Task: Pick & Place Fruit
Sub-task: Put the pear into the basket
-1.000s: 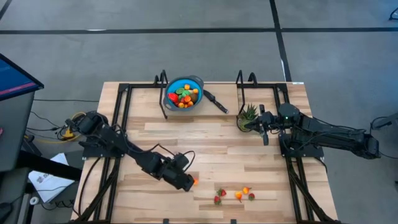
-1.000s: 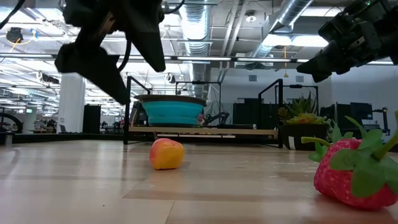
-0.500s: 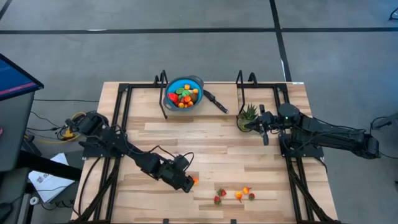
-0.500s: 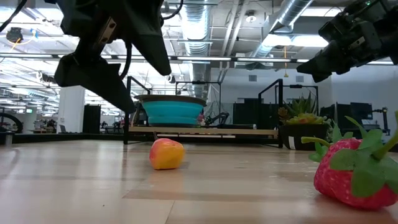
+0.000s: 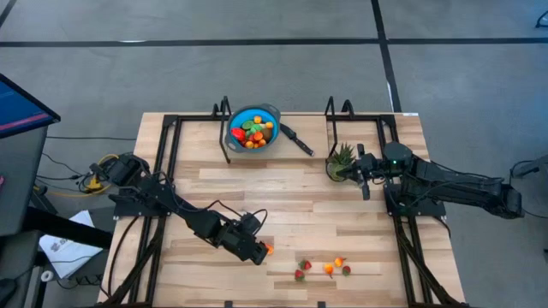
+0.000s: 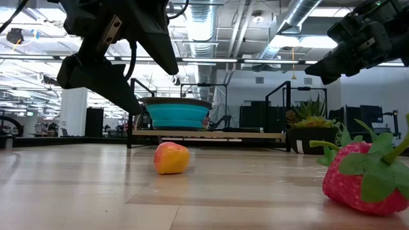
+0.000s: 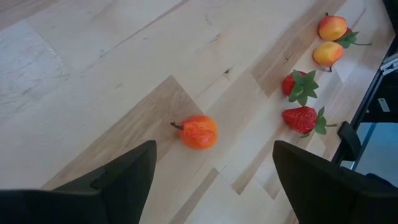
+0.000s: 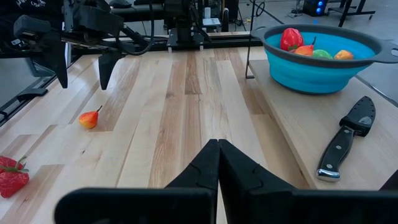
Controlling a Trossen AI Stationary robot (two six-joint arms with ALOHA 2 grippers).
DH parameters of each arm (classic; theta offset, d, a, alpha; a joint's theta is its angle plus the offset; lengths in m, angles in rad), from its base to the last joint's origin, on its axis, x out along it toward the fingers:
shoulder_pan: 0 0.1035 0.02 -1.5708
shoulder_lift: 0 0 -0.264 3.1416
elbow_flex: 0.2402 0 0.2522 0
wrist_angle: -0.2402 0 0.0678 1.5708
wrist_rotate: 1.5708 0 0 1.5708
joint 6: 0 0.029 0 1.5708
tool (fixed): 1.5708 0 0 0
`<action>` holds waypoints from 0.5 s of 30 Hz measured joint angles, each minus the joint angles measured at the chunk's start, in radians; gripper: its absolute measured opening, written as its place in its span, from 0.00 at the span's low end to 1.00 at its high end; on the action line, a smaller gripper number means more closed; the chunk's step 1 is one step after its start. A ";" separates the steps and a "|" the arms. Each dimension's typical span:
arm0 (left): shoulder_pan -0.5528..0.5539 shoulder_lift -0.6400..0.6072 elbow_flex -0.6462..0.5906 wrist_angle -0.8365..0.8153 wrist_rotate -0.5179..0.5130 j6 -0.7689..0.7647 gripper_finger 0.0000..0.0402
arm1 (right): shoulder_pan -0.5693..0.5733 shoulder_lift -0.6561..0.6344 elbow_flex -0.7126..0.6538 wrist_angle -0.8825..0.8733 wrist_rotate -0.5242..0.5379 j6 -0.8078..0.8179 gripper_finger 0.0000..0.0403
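Observation:
My left gripper (image 7: 211, 186) is open and hovers just above a small orange fruit with a stem (image 7: 199, 131), which lies on the table at its near middle (image 5: 269, 249). A finger stands on each side of the fruit, touching nothing. Three strawberries (image 7: 301, 118) and two orange-yellow pieces (image 7: 329, 40) lie on the table farther to the right (image 5: 328, 268). My right gripper (image 8: 217, 152) is shut and waits in the air by the green spiky plant (image 5: 341, 159).
A blue bowl (image 5: 253, 127) holding several fruits stands at the far middle, with a black-handled knife (image 5: 298, 139) lying to its right. Black frame rails (image 5: 171, 162) run along the left and right sides. A large strawberry (image 6: 364, 179) sits close to the low camera.
My left gripper has sunk a little toward the orange fruit, staying open. The fruit and the right arm have kept still.

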 joint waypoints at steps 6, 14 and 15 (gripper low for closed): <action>0.000 0.000 0.000 0.003 0.000 -0.009 0.78 | 0.000 0.000 0.000 0.000 0.000 0.000 0.00; 0.000 0.000 0.000 0.009 0.000 -0.063 0.78 | 0.000 0.000 0.000 0.000 0.000 0.000 0.00; 0.000 0.000 0.000 0.010 0.000 -0.080 0.78 | 0.000 0.000 0.000 0.000 0.000 0.003 0.00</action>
